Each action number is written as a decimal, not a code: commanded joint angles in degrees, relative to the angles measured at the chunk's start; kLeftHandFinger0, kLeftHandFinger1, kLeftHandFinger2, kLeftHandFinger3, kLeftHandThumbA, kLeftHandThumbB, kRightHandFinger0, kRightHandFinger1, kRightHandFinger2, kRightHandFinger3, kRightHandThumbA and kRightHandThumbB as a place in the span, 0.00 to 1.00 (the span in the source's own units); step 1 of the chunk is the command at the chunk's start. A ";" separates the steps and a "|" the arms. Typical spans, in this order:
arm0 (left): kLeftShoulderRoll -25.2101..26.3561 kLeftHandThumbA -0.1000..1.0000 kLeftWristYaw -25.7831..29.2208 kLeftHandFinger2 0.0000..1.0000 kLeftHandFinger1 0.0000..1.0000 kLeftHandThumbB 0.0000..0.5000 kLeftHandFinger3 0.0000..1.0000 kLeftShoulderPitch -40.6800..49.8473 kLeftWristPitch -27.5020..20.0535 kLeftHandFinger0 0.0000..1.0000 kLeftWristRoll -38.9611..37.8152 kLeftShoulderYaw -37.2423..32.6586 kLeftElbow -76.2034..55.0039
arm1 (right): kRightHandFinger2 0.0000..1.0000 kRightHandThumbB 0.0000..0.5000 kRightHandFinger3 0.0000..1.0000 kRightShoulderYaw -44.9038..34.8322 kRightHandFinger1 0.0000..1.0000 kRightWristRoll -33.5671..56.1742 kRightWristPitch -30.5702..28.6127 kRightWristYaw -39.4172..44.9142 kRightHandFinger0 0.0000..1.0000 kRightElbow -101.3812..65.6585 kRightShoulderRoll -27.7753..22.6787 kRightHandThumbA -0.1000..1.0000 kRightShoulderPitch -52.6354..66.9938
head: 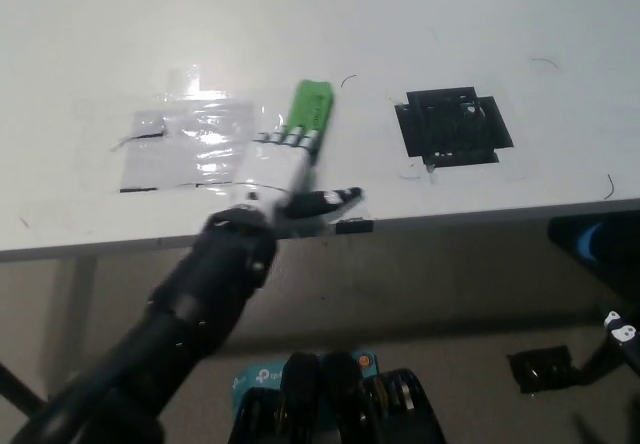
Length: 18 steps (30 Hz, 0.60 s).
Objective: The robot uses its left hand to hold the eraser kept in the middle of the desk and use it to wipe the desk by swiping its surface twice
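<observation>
My white left hand lies on the white desk near its front edge, with its fingers extended and resting on the near end of the green eraser. The eraser lies flat on the desk and points away from me, just right of a shiny clear tape patch. Its far half shows beyond the fingers. The hand's dark thumb sticks out to the right along the desk edge. A black part of my right hand shows at the lower right edge, below the desk; its fingers are too cut off to read.
A black tape square is stuck on the desk to the right of the eraser. The desk's front edge runs across the middle of the picture, with floor below. A dark block lies on the floor at the lower right.
</observation>
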 commanded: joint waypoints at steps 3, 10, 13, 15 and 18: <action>4.80 1.00 -10.05 1.00 1.00 1.00 1.00 9.73 3.57 1.00 -6.18 3.28 2.06 | 0.95 0.05 0.99 -0.70 0.93 0.58 -2.35 -1.00 0.91 -1.44 -0.07 1.00 -0.86; 8.53 1.00 -10.90 1.00 1.00 0.97 1.00 13.91 5.92 1.00 -7.19 6.77 -2.17 | 0.98 0.03 1.00 -0.73 0.94 -0.24 -2.72 -0.93 0.90 -1.52 -0.77 1.00 -0.28; 10.97 1.00 -12.38 1.00 1.00 0.98 1.00 16.80 7.65 1.00 -7.96 8.64 -4.46 | 0.98 0.00 1.00 -0.88 0.94 0.25 -3.35 -0.85 0.89 -1.43 -0.72 1.00 -0.17; 12.17 1.00 -11.96 1.00 1.00 0.97 1.00 18.94 7.68 1.00 -8.29 9.79 -5.88 | 0.98 0.02 1.00 -0.86 0.95 -0.05 -3.09 -0.98 0.89 -1.48 -0.67 1.00 0.03; 13.01 1.00 -11.41 1.00 1.00 0.99 1.00 20.97 7.86 1.00 -9.46 11.90 -7.09 | 0.98 0.03 1.00 -1.15 0.95 0.46 -3.16 -1.04 0.89 -1.56 -0.42 1.00 0.04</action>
